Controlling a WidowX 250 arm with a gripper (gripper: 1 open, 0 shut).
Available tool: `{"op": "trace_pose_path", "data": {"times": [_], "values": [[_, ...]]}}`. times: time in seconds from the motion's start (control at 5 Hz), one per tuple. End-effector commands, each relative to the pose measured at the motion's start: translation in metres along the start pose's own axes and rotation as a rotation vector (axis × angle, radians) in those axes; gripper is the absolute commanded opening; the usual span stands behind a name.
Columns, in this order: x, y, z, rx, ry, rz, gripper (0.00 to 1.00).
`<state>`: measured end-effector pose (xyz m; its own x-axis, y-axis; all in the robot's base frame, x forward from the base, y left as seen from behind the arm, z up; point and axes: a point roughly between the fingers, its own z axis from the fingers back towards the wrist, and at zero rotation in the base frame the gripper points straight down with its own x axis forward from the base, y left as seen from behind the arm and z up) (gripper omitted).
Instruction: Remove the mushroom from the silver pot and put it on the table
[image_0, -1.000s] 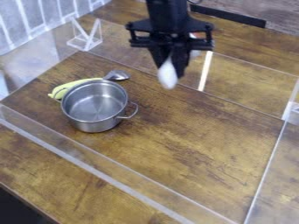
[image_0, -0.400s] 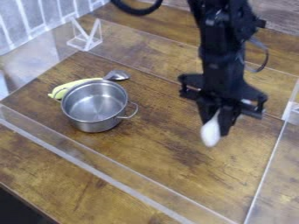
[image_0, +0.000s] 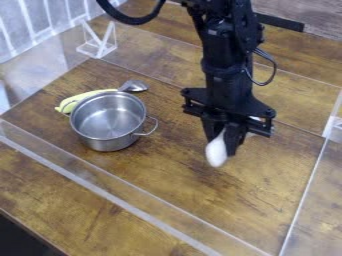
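The silver pot stands on the left part of the table, and its shiny inside shows nothing in it. To the right of the pot, my gripper points down and is shut on the mushroom. The mushroom's white cap hangs below the fingers, just above the wood. Its stem is between the fingers.
A yellow-green corn-like toy lies behind the pot on the left, with a small grey object beside it. Low clear acrylic strips border the work area. A clear stand sits at the back left.
The gripper came down from the back of the table with the mushroom in it, then shifted slightly left. It now hangs low over the wood, right of the pot.
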<state>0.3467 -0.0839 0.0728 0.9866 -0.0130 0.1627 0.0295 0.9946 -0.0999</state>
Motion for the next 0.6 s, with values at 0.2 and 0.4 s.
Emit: {"op": "trace_pose_path", "data": {"times": [0.2, 0.4], "values": [[0.0101, 0.0048, 0.0146, 0.012, -0.049, 0.047, 0.0], [0.0099, -0.0001, 0.0136, 0.02, -0.041, 0.059, 0.0]]}}
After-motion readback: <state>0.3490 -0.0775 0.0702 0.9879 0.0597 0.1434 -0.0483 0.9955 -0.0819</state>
